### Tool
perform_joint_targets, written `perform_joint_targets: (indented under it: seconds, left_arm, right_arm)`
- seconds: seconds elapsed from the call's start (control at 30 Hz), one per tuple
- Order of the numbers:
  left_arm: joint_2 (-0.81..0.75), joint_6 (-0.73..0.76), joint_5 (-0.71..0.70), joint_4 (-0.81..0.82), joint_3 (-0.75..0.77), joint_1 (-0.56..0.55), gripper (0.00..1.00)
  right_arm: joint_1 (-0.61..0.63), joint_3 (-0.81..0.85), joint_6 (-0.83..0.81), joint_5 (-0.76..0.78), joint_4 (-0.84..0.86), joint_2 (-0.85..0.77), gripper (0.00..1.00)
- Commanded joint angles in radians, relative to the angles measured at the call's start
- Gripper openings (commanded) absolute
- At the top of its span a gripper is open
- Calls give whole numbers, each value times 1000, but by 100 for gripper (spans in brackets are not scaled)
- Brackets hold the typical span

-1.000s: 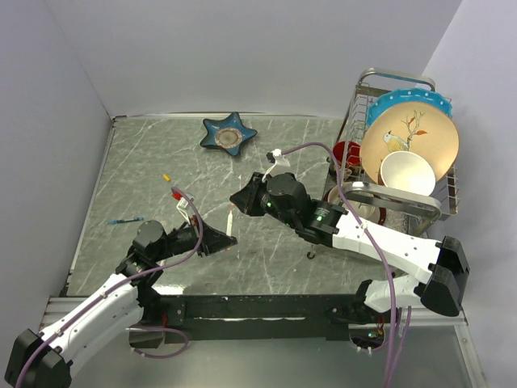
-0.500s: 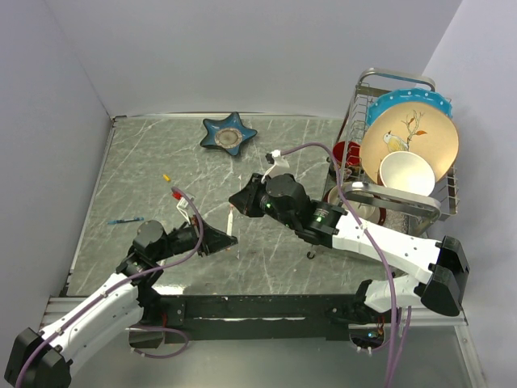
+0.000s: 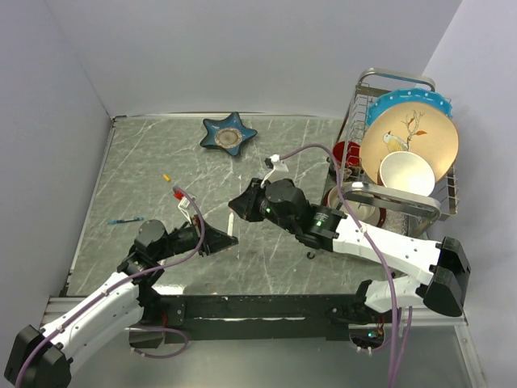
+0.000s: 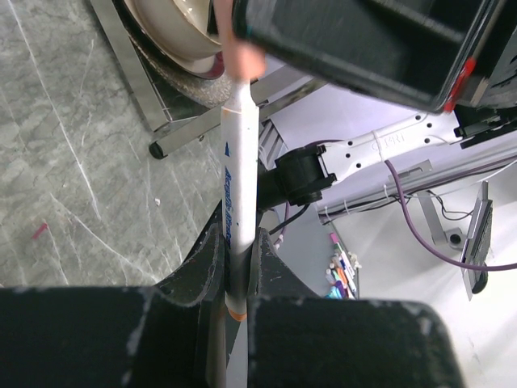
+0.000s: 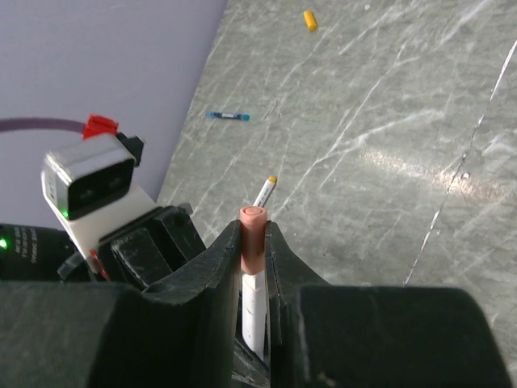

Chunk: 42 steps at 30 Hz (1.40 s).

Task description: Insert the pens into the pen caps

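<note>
Pen [image 4: 241, 186] clamped between closed fingers of left gripper [image 4: 238, 252], its tip meeting red-orange cap [image 4: 242, 56] pinched in right gripper [image 5: 253, 239] just past left fingertips. Step: seating first cap, depth unclear. Next move likely needs straight push along pen axis, both grips firm. Yellow cap [image 5: 309, 20] on table [image 5: 388, 162], well beyond right fingertips.

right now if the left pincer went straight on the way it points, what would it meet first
Most likely the red-orange cap held in the right pincer. The pen gripped by the left pincer has its tip at that cap.
</note>
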Motion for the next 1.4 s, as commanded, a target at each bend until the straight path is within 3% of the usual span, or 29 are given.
perform_joint_targets:
  seconds: [0.0, 0.17, 0.37, 0.57, 0.7, 1.0, 1.2, 1.37]
  left_arm:
    - [-6, -1, 3, 74, 36, -3, 1]
    - [-8, -6, -14, 85, 41, -3, 1]
    - [11, -56, -3, 192, 50, -3, 1]
    - [-12, -32, -2, 180, 96, -3, 1]
    - [-40, 3, -14, 146, 124, -3, 1]
    - [-81, 77, -3, 60, 170, -3, 1]
    - [-93, 114, 15, 16, 191, -3, 1]
    - [-123, 155, 20, -62, 213, -3, 1]
  right_arm:
    - [5, -21, 15, 48, 42, -56, 0]
    - [8, -61, 19, 20, 73, -79, 0]
    - [31, -195, 46, -47, 269, -145, 3]
    - [67, -255, 46, -41, 345, -213, 7]
    - [96, -259, 52, -26, 348, -234, 19]
    - [145, -223, 44, -6, 326, -262, 36]
    - [154, -208, 23, 12, 300, -311, 42]
    - [174, -173, -14, 6, 257, -339, 54]
